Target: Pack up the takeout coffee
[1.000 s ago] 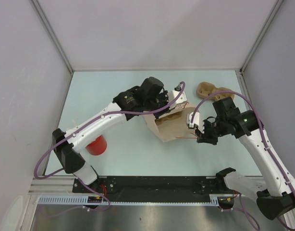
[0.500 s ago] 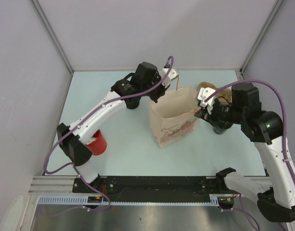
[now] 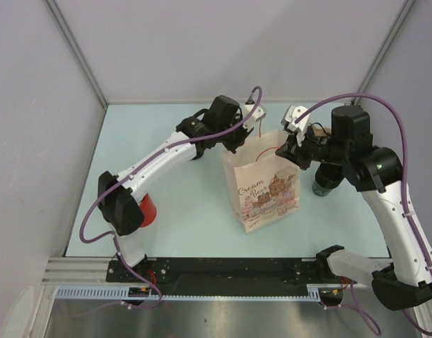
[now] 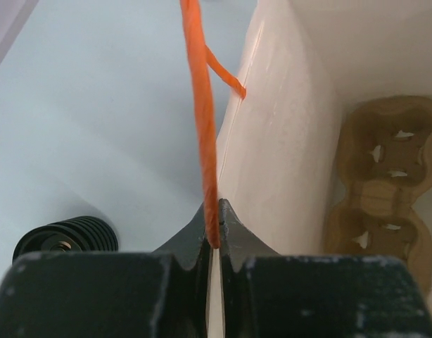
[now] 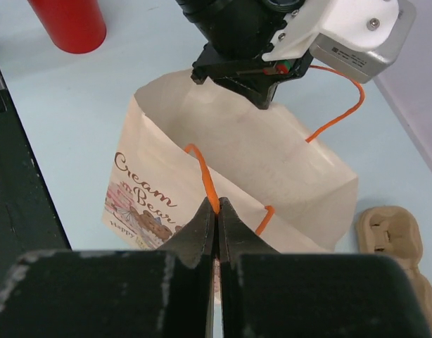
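A paper bag (image 3: 262, 189) printed "Cream Bear" stands upright in mid table, its mouth held open. My left gripper (image 3: 252, 131) is shut on the bag's far orange handle (image 4: 202, 105); the bag's inner wall (image 4: 286, 134) is beside it. My right gripper (image 3: 286, 144) is shut on the near orange handle (image 5: 204, 172), above the printed side of the bag (image 5: 153, 190). My left gripper (image 5: 262, 95) also shows in the right wrist view. A red cup (image 3: 146, 210) stands at the left, partly behind my left arm, and shows in the right wrist view (image 5: 68, 24).
A brown cardboard cup carrier (image 5: 395, 243) lies on the table just behind the bag, mostly hidden by my right arm from above (image 3: 320, 131); another shows inside the bag in the left wrist view (image 4: 385, 176). A dark ribbed round object (image 3: 325, 184) stands right of the bag.
The bag has gone from tilted over to upright and has shifted toward the front right. The right gripper has risen and the left has sunk a little, pulling its handles apart. The red cup has not moved.
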`<state>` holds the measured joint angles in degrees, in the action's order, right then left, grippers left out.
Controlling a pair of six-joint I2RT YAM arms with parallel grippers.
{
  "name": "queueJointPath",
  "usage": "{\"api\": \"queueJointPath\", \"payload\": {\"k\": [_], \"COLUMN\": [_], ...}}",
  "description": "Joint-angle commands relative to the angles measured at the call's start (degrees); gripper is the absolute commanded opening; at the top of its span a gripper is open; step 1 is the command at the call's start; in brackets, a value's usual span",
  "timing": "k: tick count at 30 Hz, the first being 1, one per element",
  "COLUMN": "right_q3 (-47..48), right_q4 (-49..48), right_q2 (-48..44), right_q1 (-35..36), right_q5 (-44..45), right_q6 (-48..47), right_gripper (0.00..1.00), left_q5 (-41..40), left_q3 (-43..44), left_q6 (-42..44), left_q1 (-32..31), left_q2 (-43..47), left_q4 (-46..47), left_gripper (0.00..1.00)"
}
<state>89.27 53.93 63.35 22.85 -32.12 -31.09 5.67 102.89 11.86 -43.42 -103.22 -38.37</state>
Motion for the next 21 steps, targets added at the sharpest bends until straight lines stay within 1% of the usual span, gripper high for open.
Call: {"api": "queueJointPath", "payload": {"k": [1, 8, 17, 19, 21], "right_q3": [0.9, 2.4, 4.6, 4.2, 1.5], "right_q4": [-5.3, -6.4, -8.4, -8.3, -8.5], "right_q2": [-2.2, -2.0, -2.0, -1.6, -1.1], "right_q1": [-0.9, -1.2, -3.0, -3.1, -3.1], "right_q5": [0.1, -1.4, -3.5, -3.7, -3.7], "right_q6": [3.4, 5.5, 8.4, 8.3, 7.9], "right_gripper": [0.00, 0.00, 0.00, 0.00, 0.00], "left_q5": [-0.7, 1.7, 2.2, 1.7, 0.3], "left_q3": [3.3, 3.1, 4.8, 4.5, 1.7], "left_q6": [-1.2, -2.4, -2.0, -1.9, -1.7], "left_q1": [0.4, 0.7, 1.0, 1.0, 1.0], "left_q2": [2.1, 5.3, 8.1, 8.5, 7.9], "left_q4": [2.1, 4.1, 4.3, 4.4, 4.7], "left_gripper": [0.08, 0.08, 0.08, 0.08, 0.08]}}
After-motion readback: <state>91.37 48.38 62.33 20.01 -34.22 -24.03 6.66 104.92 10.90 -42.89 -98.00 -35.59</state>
